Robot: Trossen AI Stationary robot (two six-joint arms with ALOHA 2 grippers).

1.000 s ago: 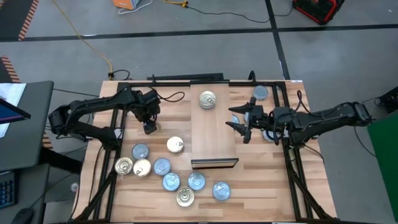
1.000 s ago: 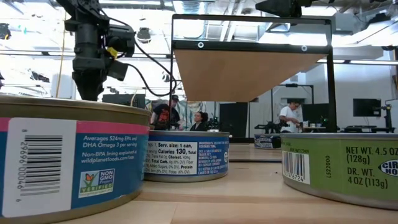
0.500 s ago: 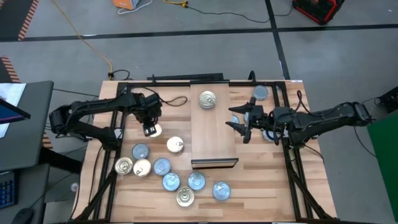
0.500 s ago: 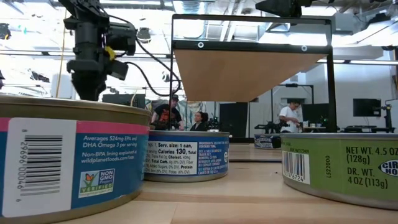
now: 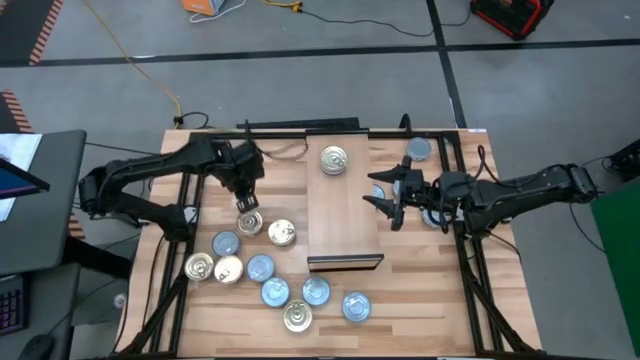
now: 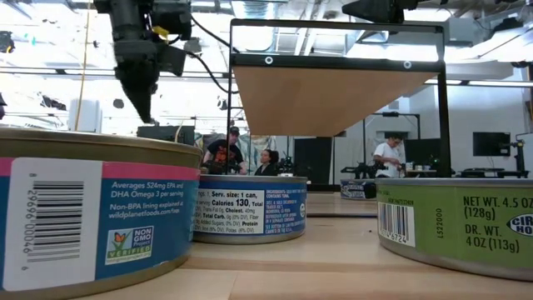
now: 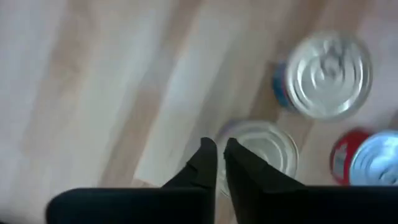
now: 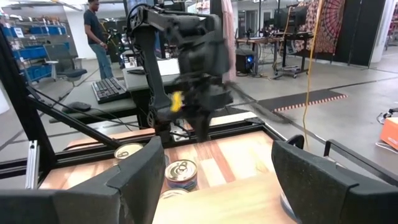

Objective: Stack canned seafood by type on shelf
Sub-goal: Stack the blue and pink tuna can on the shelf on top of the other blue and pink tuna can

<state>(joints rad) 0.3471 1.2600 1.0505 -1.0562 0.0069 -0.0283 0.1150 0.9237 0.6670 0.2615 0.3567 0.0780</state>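
The shelf (image 5: 345,215) is a light board in the middle of the table, with one silver-topped tin (image 5: 334,159) at its far end. Several tins of canned seafood, blue-topped and silver-gold, lie on the tabletop to its near left (image 5: 260,267). My left gripper (image 5: 247,200) hangs shut above the table, left of the shelf. A silver-topped tin (image 7: 261,146) stands flat on the wood just beneath it, untouched. My right gripper (image 5: 386,200) stands open over the shelf's right edge, holding nothing.
More blue tins sit by the right arm (image 5: 420,150). Black frame rails run along the table's left and right sides (image 5: 468,250). Two large tins (image 6: 92,208) (image 6: 454,221) stand close to the low camera. People move in the room behind.
My left gripper has risen higher above the tabletop and shut its fingers, shifting a little toward the shelf. The silver tin it stood over now shows whole on the wood below it. My right arm has kept still.
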